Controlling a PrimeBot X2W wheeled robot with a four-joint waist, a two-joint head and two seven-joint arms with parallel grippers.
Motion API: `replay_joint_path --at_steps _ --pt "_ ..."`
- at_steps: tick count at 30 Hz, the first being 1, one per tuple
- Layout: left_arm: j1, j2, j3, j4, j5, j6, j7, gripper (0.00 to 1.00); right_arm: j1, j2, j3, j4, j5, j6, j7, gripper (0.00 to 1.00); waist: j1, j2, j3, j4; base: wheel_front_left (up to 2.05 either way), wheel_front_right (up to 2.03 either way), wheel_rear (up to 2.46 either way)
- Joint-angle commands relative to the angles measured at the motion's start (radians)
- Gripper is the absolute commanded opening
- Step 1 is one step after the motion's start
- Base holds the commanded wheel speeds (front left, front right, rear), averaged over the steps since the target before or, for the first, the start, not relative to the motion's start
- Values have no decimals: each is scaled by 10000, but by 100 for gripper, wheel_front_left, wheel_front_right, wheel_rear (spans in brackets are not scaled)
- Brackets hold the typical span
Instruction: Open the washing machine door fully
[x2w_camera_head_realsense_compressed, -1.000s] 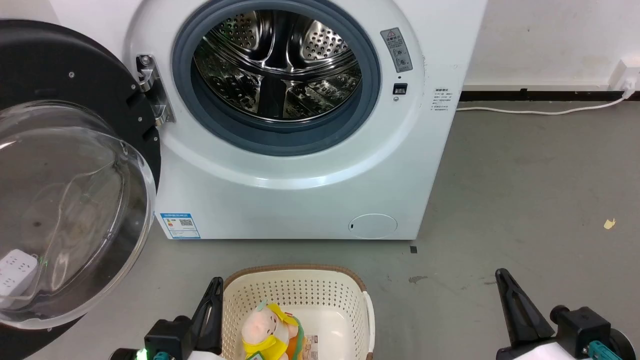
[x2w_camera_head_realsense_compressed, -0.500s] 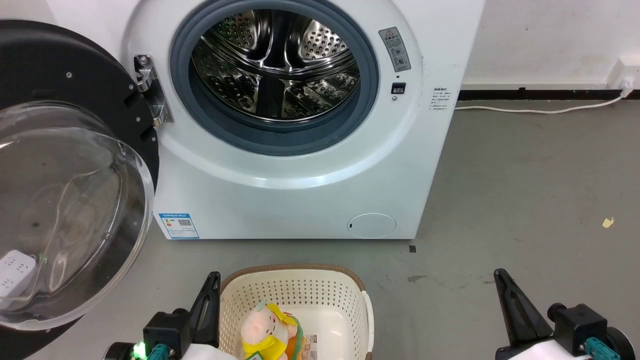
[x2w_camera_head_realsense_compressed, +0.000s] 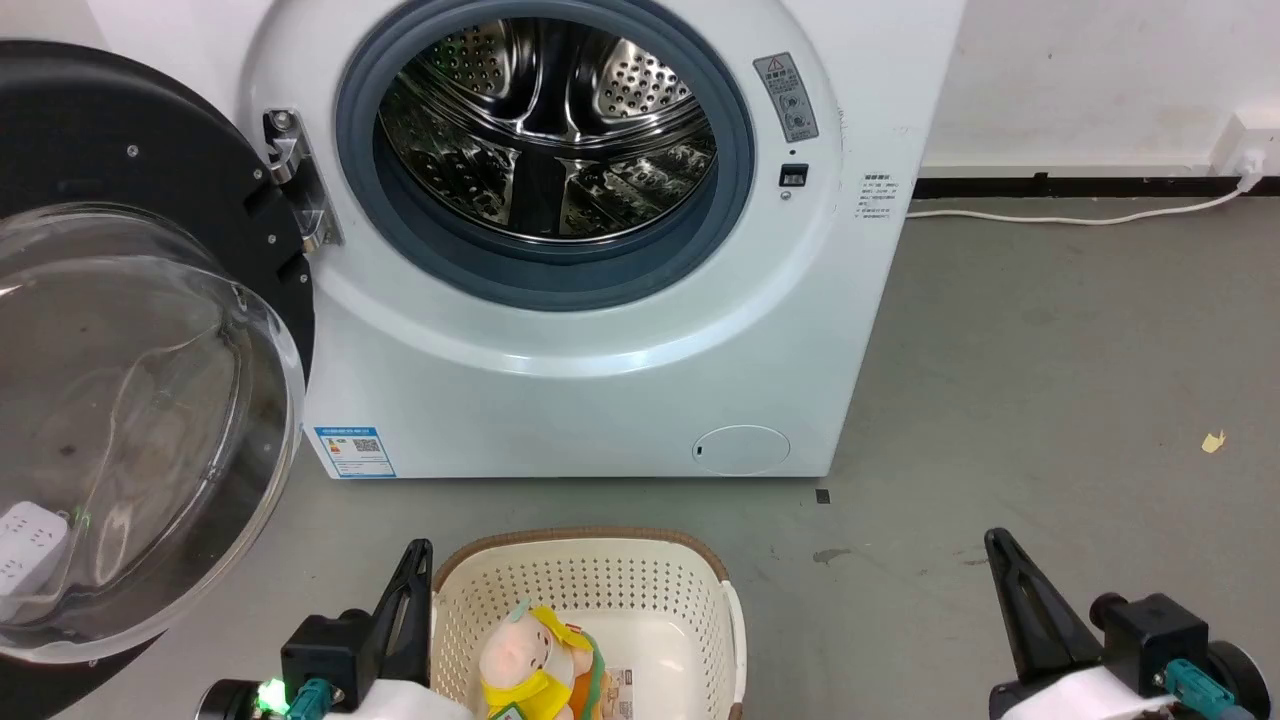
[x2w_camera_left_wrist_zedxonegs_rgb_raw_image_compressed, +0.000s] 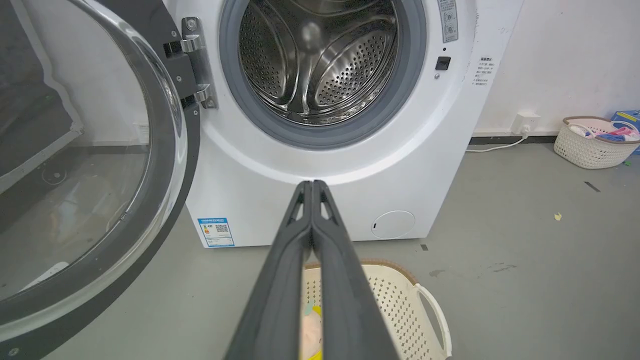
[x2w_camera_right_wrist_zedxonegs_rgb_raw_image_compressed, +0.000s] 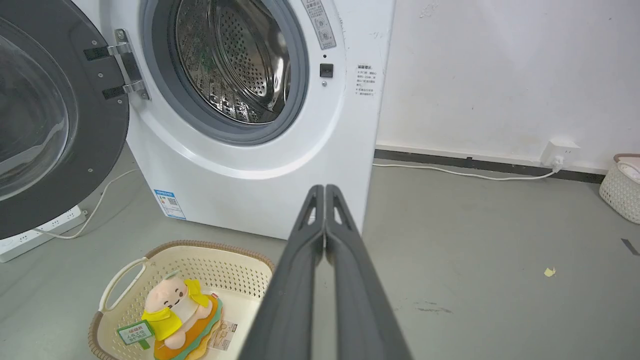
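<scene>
The washing machine door (x2w_camera_head_realsense_compressed: 150, 120) stands swung wide at the left of the washing machine (x2w_camera_head_realsense_compressed: 560, 390), leaving the steel drum (x2w_camera_head_realsense_compressed: 545, 120) exposed. On the floor (x2w_camera_head_realsense_compressed: 1050, 380) in front sits a basket (x2w_camera_head_realsense_compressed: 600, 585) holding a plush toy (x2w_camera_head_realsense_compressed: 520, 655). The left claw (x2w_camera_left_wrist_zedxonegs_rgb_raw_image_compressed: 311, 187) and the right claw (x2w_camera_right_wrist_zedxonegs_rgb_raw_image_compressed: 324, 190) are each pressed closed, empty.

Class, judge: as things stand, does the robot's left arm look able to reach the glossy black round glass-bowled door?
Probably yes: the glossy black round door hangs open on the left gripper's own side, only bare grey floor between them; the cream basket sits aside.
</scene>
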Motion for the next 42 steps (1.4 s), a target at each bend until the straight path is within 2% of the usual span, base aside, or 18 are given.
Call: replay_joint_path --at_steps 1,42 --pt "-176 4 28 -87 63 52 60 0 -169 22 13 -104 -94 5 61 0 -1 0 2 -4 0 0 0" --pt "-443 0 391 -411 466 90 877 0 -474 36 43 -343 -375 8 882 0 -1 0 43 -116 0 0 0"
